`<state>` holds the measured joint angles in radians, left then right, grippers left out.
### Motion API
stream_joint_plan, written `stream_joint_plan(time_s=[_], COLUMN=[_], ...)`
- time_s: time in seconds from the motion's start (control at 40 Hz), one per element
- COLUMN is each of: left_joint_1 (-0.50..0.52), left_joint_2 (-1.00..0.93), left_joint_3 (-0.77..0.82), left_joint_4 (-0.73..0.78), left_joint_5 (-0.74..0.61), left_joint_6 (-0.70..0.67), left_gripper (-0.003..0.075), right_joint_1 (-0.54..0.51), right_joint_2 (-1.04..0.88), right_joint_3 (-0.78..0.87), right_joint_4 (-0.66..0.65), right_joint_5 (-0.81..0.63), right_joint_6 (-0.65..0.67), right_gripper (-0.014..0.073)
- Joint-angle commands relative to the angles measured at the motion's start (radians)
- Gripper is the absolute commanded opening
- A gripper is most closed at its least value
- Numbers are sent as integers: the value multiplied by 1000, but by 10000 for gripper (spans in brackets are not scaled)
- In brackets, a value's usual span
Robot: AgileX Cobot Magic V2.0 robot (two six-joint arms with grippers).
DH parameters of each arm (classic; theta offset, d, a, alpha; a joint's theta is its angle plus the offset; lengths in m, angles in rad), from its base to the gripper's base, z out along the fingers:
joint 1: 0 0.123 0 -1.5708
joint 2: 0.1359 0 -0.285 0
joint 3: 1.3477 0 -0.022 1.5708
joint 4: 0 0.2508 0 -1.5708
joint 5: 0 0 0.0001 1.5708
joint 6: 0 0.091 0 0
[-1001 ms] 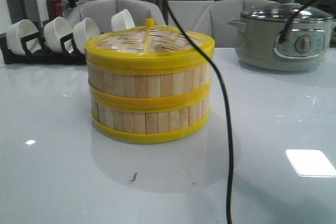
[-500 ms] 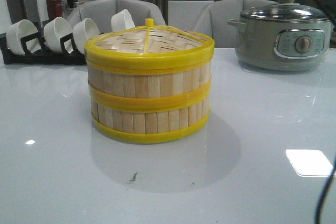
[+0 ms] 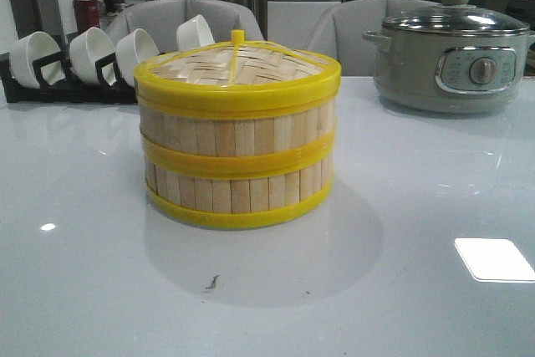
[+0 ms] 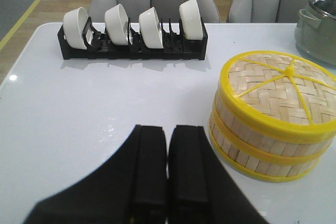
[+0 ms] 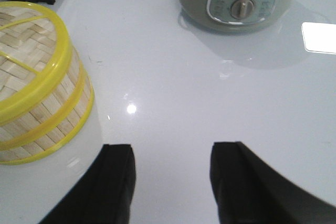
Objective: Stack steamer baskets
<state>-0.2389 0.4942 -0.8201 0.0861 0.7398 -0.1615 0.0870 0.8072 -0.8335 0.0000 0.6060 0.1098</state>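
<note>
I see the two lidded bamboo-slat steamer baskets (image 3: 238, 144) stacked mid-table (image 3: 435, 206). Behind-left sits the black rack of white bowls (image 3: 79, 64); behind-right, the grey-green electric pot (image 3: 451, 52).

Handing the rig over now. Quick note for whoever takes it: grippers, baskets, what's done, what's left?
Left gripper: shut, empty, over bare table beside the stack.
Right gripper: open, empty, over bare table between the stack and the pot.
Steamer baskets: stacked one on the other mid-table, rims look aligned, woven lid on top.
Bowl rack sits behind, untouched.
Done: stacking looks complete.
Left: nothing obvious; just confirm the stack sits square.
</note>
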Motion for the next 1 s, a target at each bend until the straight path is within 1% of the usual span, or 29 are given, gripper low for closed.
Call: stream_joint_plan(time_s=[0.0, 0.1, 0.25, 0.38, 0.5, 0.78, 0.98], left_joint_1=[-8, -8, -8, -8, -8, -8, -8], left_joint_2=[13, 13, 13, 13, 13, 13, 13], left_joint_3=[-29, -29, -29, -29, -29, -29, -29], left_joint_4=[2, 2, 2, 2, 2, 2, 2], left_joint_5=[-89, -89, -89, -89, -89, -89, -89], left_joint_6=[-9, -9, -9, -9, -9, -9, -9], left_gripper=[85, 85, 85, 85, 85, 85, 85], right_joint_1=[-54, -100, -153, -170, -170, -170, -170], right_joint_2=[-108, -215, -326, -376, -403, -419, -419], right_joint_3=[72, 164, 290, 375, 441, 485, 485], right_joint_4=[16, 16, 16, 16, 16, 16, 16], right_joint_5=[-118, -161, -195, -212, -270, -361, -471], right_joint_6=[-6, -6, -6, -6, -6, -6, -6], right_gripper=[447, 447, 447, 447, 447, 444, 444])
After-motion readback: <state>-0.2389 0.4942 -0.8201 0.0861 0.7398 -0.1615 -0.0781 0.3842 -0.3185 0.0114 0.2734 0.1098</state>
